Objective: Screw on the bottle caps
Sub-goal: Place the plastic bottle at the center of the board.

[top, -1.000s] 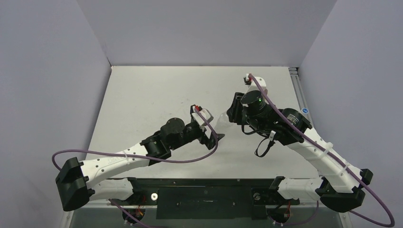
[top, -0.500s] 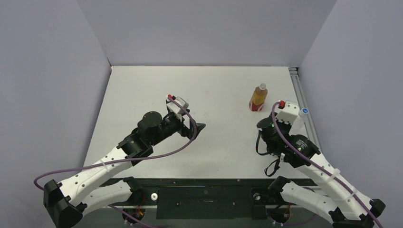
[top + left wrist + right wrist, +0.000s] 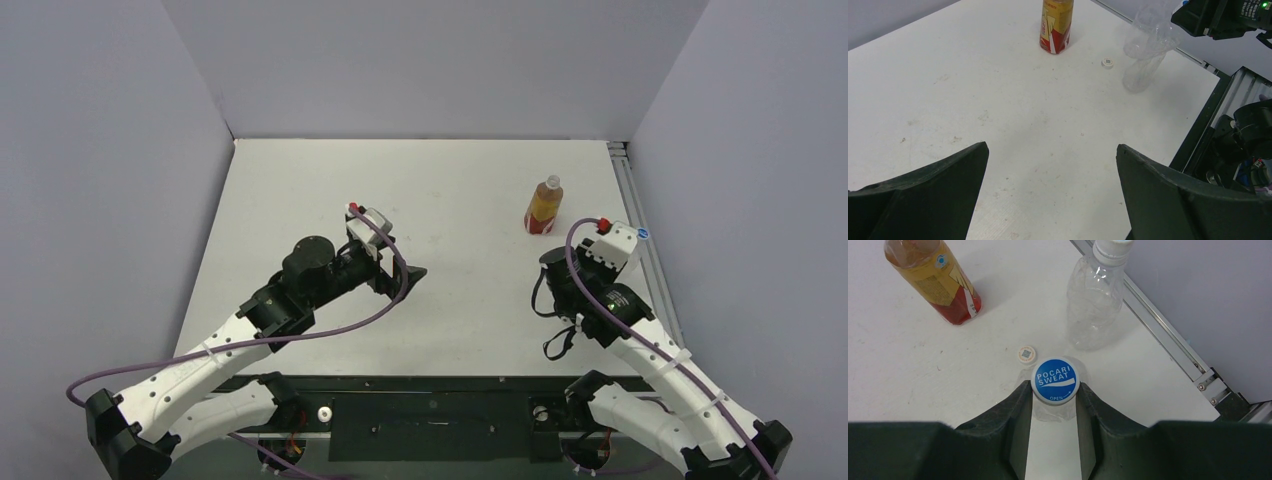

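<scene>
Upright, amber bottle (image 3: 933,280) holds orange liquid; right tool (image 3: 1054,385) grips cap (image 3: 1055,380).

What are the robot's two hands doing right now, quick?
Left gripper: open, holding nothing.
Right gripper: closed on the blue-and-white cap.

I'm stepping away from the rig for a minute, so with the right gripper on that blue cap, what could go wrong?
The right gripper is shut on the blue cap while the left gripper hangs open and empty, so the clear bottle under it may spin with the cap. The white-topped bottle stands close beside, near the rail; a swing could topple it. The loose white cap nearby could be flicked away.
</scene>
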`<action>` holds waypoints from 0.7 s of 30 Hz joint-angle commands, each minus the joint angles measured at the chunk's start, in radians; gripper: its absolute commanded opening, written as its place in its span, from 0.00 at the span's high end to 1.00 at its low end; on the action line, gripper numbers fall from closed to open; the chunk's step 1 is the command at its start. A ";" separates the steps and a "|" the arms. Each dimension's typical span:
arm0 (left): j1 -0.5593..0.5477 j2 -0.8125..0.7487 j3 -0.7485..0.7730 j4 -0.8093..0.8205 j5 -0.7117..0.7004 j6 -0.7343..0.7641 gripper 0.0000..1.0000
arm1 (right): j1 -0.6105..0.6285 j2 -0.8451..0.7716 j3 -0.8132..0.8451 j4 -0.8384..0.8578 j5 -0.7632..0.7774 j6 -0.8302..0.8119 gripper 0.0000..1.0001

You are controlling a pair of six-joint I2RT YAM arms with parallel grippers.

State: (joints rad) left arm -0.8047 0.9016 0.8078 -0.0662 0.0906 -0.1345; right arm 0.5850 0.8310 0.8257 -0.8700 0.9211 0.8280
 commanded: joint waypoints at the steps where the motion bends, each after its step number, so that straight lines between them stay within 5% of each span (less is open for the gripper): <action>1: 0.018 -0.010 0.009 0.029 0.021 0.006 0.03 | -0.014 -0.007 -0.019 0.041 0.040 0.020 0.95; 21: 0.031 -0.002 -0.004 0.049 0.045 -0.005 0.04 | -0.018 -0.079 -0.058 -0.007 0.111 0.036 0.92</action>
State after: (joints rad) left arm -0.7822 0.9016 0.8005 -0.0605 0.1162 -0.1356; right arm 0.5755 0.7715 0.7551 -0.8516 0.9573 0.8501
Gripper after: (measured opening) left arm 0.968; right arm 0.297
